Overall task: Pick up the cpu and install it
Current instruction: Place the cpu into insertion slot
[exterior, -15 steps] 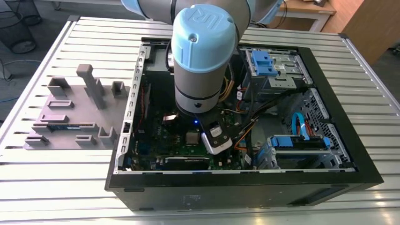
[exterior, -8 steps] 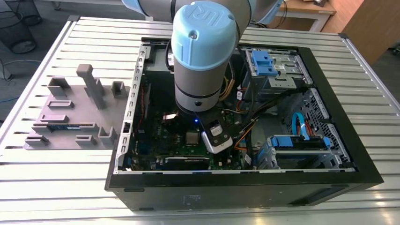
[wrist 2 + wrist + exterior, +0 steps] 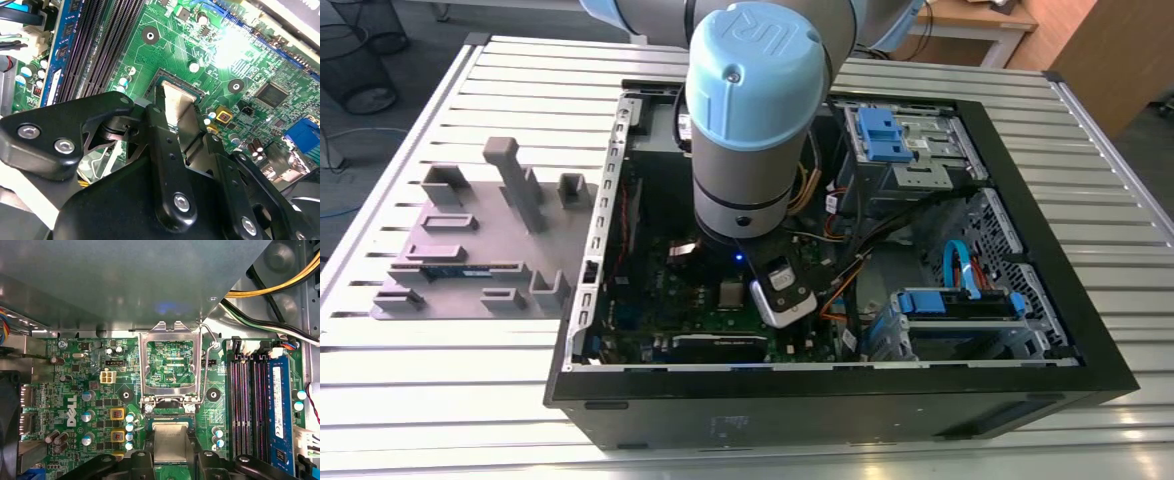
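Currently the arm [image 3: 754,110] is reaching straight down into the open computer case [image 3: 854,400]. The case is lying open side up on the slatted tabletop [image 3: 480,400], taking up the tabletop's middle and the part toward the exterior view's right.

The fingers [image 3: 161,142] are clamping the cpu [image 3: 176,102], pressing against two of its opposite edges. The cpu is sitting flat between them, silvery top facing up, right over the socket [image 3: 155,85] of the green board [image 3: 165,45]. Whether it is already touching the socket, I cannot tell.

In the first wrist view the socket's metal frame [image 3: 142,365] is standing swung open just beside the cpu, and its wire lever [image 3: 202,370] is running along one side of the frame. Dark memory slots [image 3: 245,405] and a blue memory stick [image 3: 280,410] are lying near the socket.

A grey parts tray [image 3: 467,250] is sitting near the tabletop's edge at the exterior view's left, well apart from the arm.
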Tool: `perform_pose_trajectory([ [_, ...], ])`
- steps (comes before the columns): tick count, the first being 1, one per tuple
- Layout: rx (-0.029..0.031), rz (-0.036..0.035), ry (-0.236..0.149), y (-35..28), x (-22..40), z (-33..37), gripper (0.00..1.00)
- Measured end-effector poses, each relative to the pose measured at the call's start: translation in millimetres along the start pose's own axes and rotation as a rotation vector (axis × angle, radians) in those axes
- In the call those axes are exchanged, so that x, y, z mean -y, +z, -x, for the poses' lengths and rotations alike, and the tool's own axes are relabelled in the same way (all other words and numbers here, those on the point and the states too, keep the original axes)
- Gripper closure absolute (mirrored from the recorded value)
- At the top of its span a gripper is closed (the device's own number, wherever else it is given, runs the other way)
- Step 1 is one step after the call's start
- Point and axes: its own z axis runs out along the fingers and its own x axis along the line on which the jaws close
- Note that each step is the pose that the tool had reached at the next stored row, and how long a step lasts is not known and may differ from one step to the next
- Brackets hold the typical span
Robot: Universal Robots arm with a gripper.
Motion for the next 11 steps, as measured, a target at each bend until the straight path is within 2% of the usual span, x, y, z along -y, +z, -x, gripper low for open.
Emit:
perform_pose_trajectory([
  [6, 0.0, 0.0, 0.0, 0.0, 0.0, 0.0, 0.62],
  [8, 0.0, 0.0, 0.0, -0.1, 0.0, 0.0, 0.61],
  [9, -0.0001, -0.0001, 0.0, -0.1, 0.0, 0.0, 0.55],
  [11, -0.0001, -0.0002, 0.0, 0.7, 0.1, 0.0, 0.55],
])
